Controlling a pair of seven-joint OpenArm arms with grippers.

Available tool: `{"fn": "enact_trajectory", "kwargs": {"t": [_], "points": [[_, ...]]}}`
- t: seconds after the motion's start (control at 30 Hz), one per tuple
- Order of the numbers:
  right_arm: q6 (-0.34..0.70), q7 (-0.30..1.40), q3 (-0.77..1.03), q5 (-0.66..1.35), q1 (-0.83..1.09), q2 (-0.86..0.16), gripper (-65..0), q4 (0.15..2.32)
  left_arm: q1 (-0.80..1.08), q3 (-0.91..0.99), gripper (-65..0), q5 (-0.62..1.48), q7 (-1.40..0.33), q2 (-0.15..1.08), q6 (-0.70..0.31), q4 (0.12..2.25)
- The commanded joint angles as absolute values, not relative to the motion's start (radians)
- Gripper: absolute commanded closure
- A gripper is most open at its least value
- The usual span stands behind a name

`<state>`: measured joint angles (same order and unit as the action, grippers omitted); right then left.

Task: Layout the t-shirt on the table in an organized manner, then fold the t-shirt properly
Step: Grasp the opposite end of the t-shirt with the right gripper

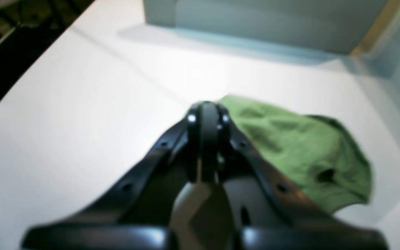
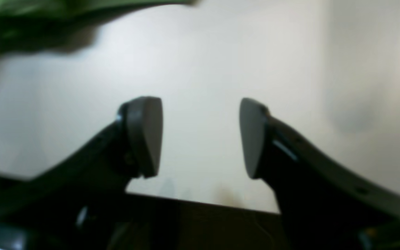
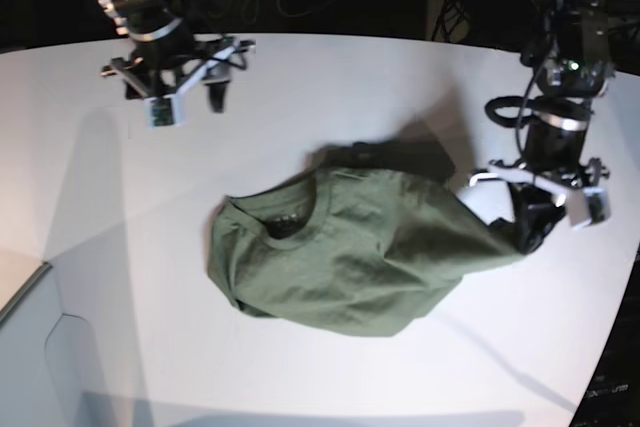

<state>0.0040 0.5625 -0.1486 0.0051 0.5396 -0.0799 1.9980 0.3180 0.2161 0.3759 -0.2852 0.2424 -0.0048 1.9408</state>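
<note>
Left wrist view: the left hand (image 1: 205,139) is closed with its fingers together, and whether it pinches the shirt (image 1: 300,149) beside it cannot be told.

Right wrist view: the right hand (image 2: 200,137) gapes, empty, over the table (image 2: 221,52).

Base view: the shirt lies crumpled mid-table, one corner drawn toward the left hand.
</note>
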Motion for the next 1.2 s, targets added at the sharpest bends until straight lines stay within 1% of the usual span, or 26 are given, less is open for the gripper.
{"fn": "enact_trajectory", "kwargs": {"t": [0.0, 0.07, 0.23, 0.47, 0.6, 0.73, 0.9, 1.1, 1.17], "points": [[0.007, 0.536, -0.163, 0.002, 0.506, -0.079, -38.4, 2.014, 0.331, 0.236, 0.0, 0.377, -0.254, 0.249, -0.004, 1.959], [0.007, 0.538, -0.177, 0.002, 0.464, -0.079, -40.2, 1.992, 0.366, 0.257, 0.0, 0.377, -0.252, 0.249, -0.005, 1.959], [0.007, 0.536, -0.179, 0.002, 0.300, -0.079, -40.6, 1.886, 0.437, 0.312, 0.0, 0.377, -0.252, 0.251, -0.005, 1.959], [0.007, 0.536, -0.177, 0.005, 0.031, -0.074, -40.8, 1.564, 0.473, 0.312, 0.0, 0.377, -0.252, 0.246, -0.005, 1.959], [0.007, 0.532, -0.177, 0.005, -0.108, -0.074, -40.8, 1.368, 0.473, 0.317, 0.0, 0.367, -0.254, 0.200, -0.005, 1.959], [0.007, 0.526, -0.177, 0.005, -0.219, -0.077, -40.8, 1.190, 0.475, 0.314, 0.0, 0.367, -0.255, 0.186, -0.005, 1.959], [0.008, 0.524, -0.177, 0.007, -0.291, -0.073, -40.7, 1.058, 0.475, 0.314, 0.0, 0.367, -0.255, 0.186, -0.005, 1.959], [0.008, 0.487, -0.180, 0.007, -0.302, -0.047, -40.3, 1.021, 0.473, 0.318, 0.0, 0.367, -0.255, 0.186, -0.005, 1.959], [0.008, 0.464, -0.180, 0.007, -0.300, -0.042, -39.0, 0.997, 0.473, 0.317, 0.0, 0.367, -0.255, 0.186, -0.005, 1.957]]}}
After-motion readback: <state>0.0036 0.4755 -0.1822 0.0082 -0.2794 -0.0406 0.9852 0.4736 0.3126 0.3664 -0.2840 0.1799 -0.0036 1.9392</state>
